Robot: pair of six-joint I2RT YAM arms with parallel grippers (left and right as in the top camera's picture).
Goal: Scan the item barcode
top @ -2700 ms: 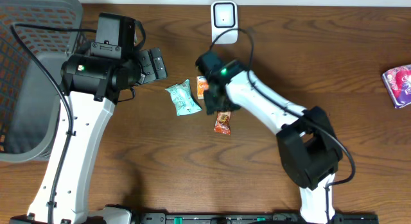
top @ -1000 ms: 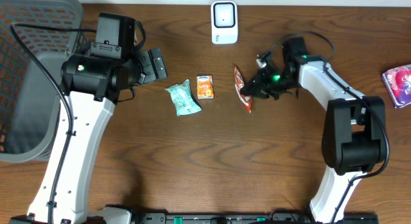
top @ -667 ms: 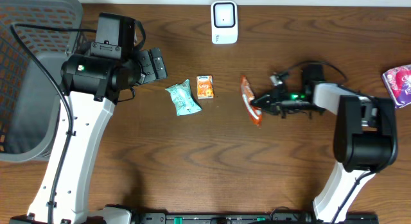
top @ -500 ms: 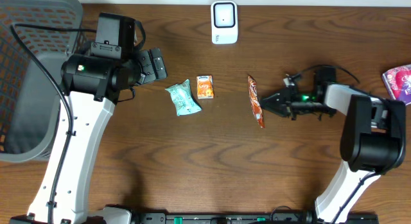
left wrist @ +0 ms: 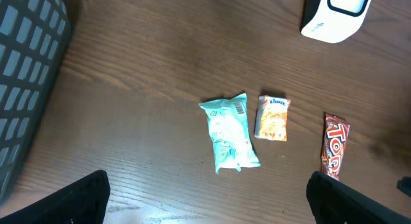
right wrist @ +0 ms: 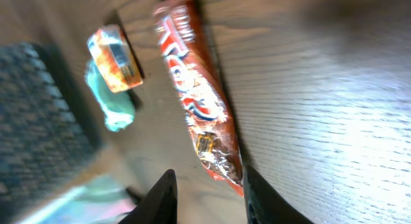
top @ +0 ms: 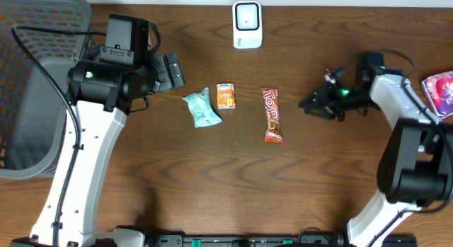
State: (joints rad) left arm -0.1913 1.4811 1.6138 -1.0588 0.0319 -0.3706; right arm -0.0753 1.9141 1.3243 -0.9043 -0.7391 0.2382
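On table [top: 212, 183], candy bar [top: 272, 115] long axis front-back

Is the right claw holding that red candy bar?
No, the candy bar lies flat on the table, apart from the open right claw.

Checkout-counter setup, shop style: wooden table [top: 212, 183], white barcode scanner [top: 247, 24], grey mesh basket [top: 14, 70], loose goods: chocolate bar [top: 272, 115], tissue pack [top: 226, 95], teal packet [top: 202, 109].

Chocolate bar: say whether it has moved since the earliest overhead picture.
Yes. The chocolate bar has shifted right, farther from the orange packet, and now lies flat on the table.
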